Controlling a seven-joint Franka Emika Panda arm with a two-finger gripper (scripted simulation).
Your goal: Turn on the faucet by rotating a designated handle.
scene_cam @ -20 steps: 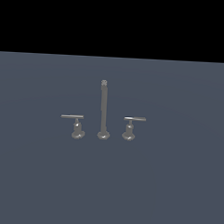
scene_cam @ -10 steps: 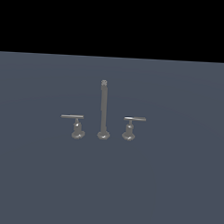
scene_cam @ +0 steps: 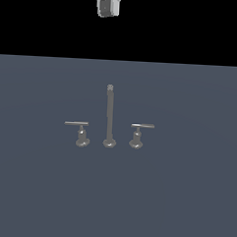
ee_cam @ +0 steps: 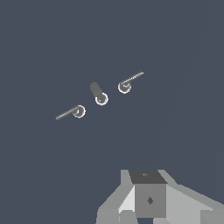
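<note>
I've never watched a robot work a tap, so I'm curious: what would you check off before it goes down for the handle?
1. Faucet in sight of both cameras: ok, the spout and both levers show.
2. Target handle picked out: cannot tell for sure; on the exterior view, the two levers look alike.
3. Path down free: ok, nothing stands between the gripper and the levers.
4. Gripper lined up over the handle: not ok, it hangs high, nearer above the spout.
5. Fingers open enough: cannot tell, the tips are not clearly shown.
6. Handle at rest: ok, both bars lie level and nothing touches them.
</note>
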